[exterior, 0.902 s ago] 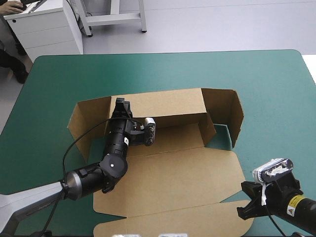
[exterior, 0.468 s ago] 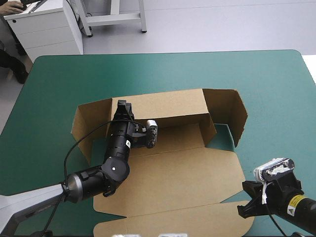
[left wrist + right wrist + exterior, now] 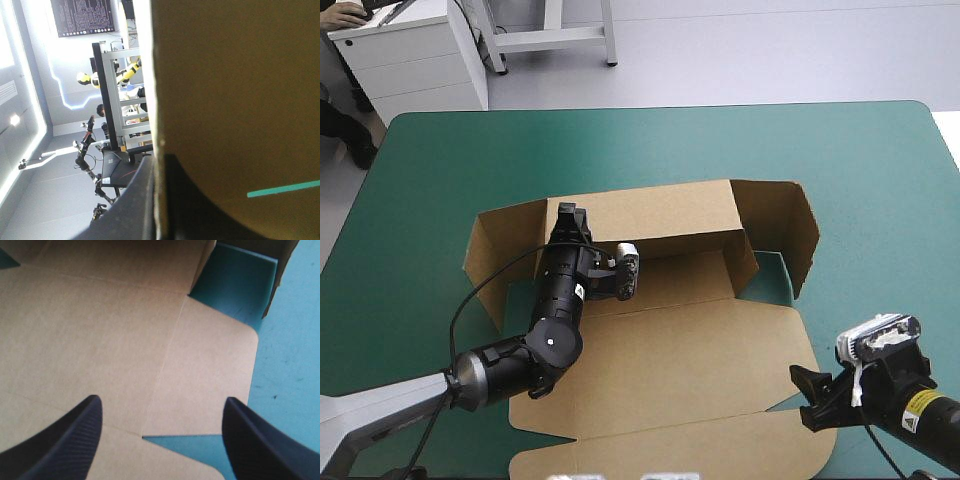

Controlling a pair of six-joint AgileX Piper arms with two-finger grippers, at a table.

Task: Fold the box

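The brown box (image 3: 670, 340) sits in the middle of the bench (image 3: 840, 160), partly formed. Its back wall stands upright, a side panel is raised at each end, and the wide lid panel lies flat toward the near edge, ending in a narrow flap. A patch of the teal-green cover shows between the right inner wall and the outer side panel.

My left fingers (image 3: 566, 212) are at the back wall's left end, where it meets the left side panel. From my left wrist, a board edge runs up between the two black fingers, one on each side. They appear to be clamped on the box, though the tips are hidden against the board.

My right fingers (image 3: 806, 398) stand wide apart, holding nothing, over the lid's near right corner, well above the bench
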